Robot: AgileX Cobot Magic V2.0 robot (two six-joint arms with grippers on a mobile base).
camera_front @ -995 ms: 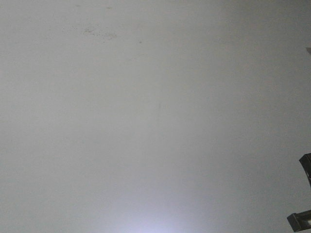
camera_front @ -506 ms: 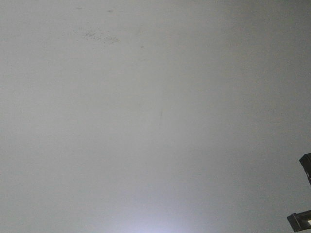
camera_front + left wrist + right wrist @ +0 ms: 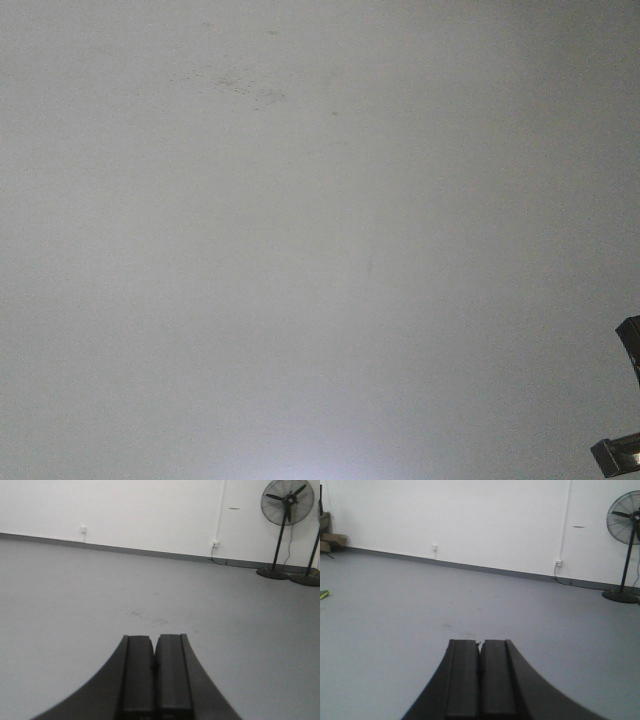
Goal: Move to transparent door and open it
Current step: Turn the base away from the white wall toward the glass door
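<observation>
Transparent door: it showed in none of the three views, so neither its look nor its place could be told.
Front view, grey surface point(image 3: 320, 250): plain and even, it filled almost the whole frame.
Front view, scuff marks point(image 3: 235, 85): faint dark specks lay toward the upper left.
Front view, glare point(image 3: 320, 470): a pale patch sat at the middle of the bottom edge.
Front view, metal parts point(image 3: 622, 455): two dark pieces poked in at the lower right edge, too cropped to identify.
Left wrist view, left gripper point(image 3: 155, 675): its black jaws were pressed together with nothing between them, reaching out over the grey floor point(image 3: 75, 605).
Left wrist view, wall point(image 3: 150, 510): white, with a grey baseboard point(image 3: 150, 552) and a socket point(image 3: 83, 529).
Left wrist view, pedestal fan point(image 3: 286, 500): black, it stood by the wall at far right.
Right wrist view, right gripper point(image 3: 480, 675): its jaws were likewise pressed together, holding nothing.
Right wrist view, brown clutter point(image 3: 330, 539): it lay against the wall at far left, too small to tell apart.
Right wrist view, green item point(image 3: 323, 594): it lay on the floor at the left edge.
</observation>
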